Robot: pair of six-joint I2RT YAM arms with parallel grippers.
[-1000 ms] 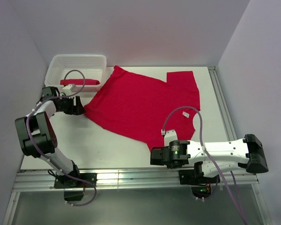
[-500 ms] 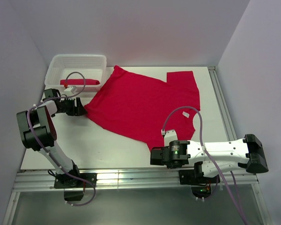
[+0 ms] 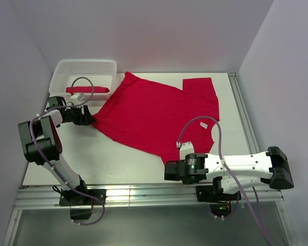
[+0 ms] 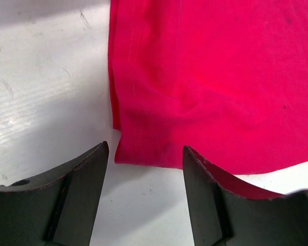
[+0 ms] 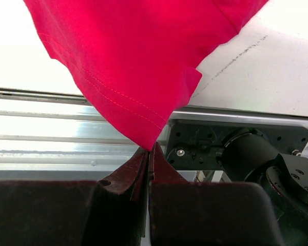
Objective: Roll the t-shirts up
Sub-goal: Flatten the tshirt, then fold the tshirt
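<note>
A crimson t-shirt point(image 3: 159, 113) lies spread flat on the white table. A second crimson shirt point(image 3: 87, 90), rolled, lies in the white mesh basket point(image 3: 83, 69) at the back left. My left gripper point(image 3: 91, 119) is open at the spread shirt's left hem corner point(image 4: 138, 148); its fingers stand just short of the cloth, touching nothing. My right gripper point(image 3: 167, 170) is shut on the shirt's near hem corner point(image 5: 143, 130), pinched between the fingertips at the table's front edge.
An aluminium rail point(image 3: 143, 192) runs along the table's front edge, below the right gripper. Grey walls close in on the left, back and right. Bare white table point(image 3: 108, 159) lies between the two arms.
My left gripper has edged slightly right toward the shirt's left corner. The right arm and the shirt have not moved.
</note>
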